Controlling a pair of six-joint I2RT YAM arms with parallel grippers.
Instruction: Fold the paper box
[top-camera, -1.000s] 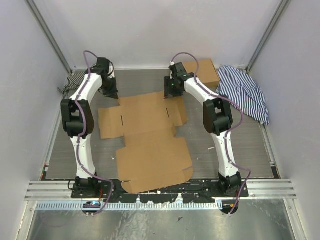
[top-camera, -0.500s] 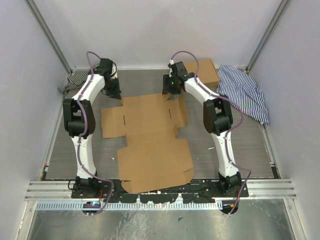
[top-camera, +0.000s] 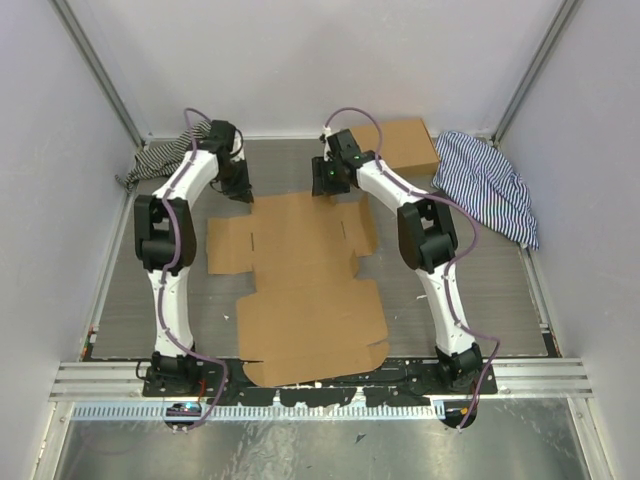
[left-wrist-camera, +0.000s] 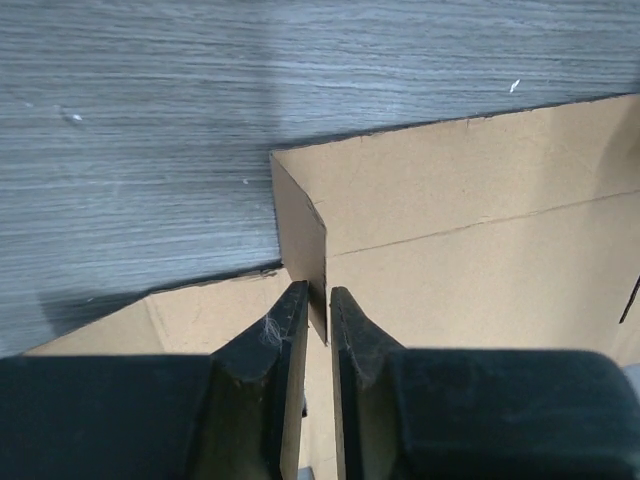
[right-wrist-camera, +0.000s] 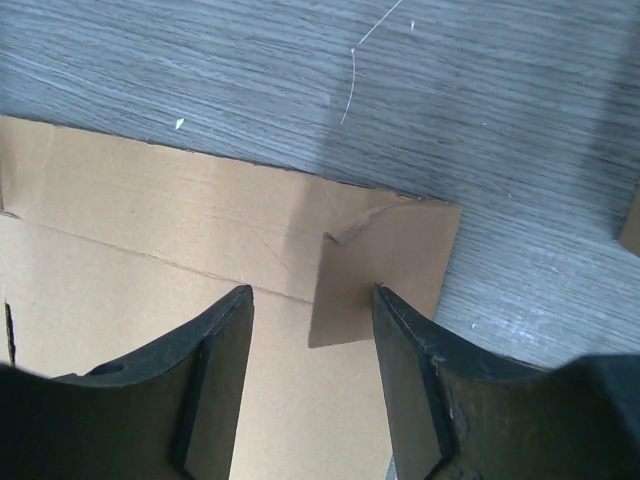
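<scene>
The paper box (top-camera: 300, 275) is a brown die-cut cardboard sheet lying mostly flat on the grey table. My left gripper (top-camera: 240, 190) is at its far left corner, just opening at the corner flap (left-wrist-camera: 303, 240), which stands upright between the fingertips (left-wrist-camera: 290, 305). My right gripper (top-camera: 328, 182) is at the far right corner, open, its jaws on either side of the corner flap (right-wrist-camera: 385, 265), which is bent up at an angle and not pinched. The sheet also fills the lower part of the right wrist view (right-wrist-camera: 150, 260).
A formed brown cardboard box (top-camera: 405, 145) stands at the back right. A blue striped cloth (top-camera: 490, 185) lies at the right. A dark striped cloth (top-camera: 160, 160) lies at the back left. Walls enclose the table on three sides.
Both grippers have moved inward and slightly farther along the sheet's back edge. The sheet has shifted a little to the right.
</scene>
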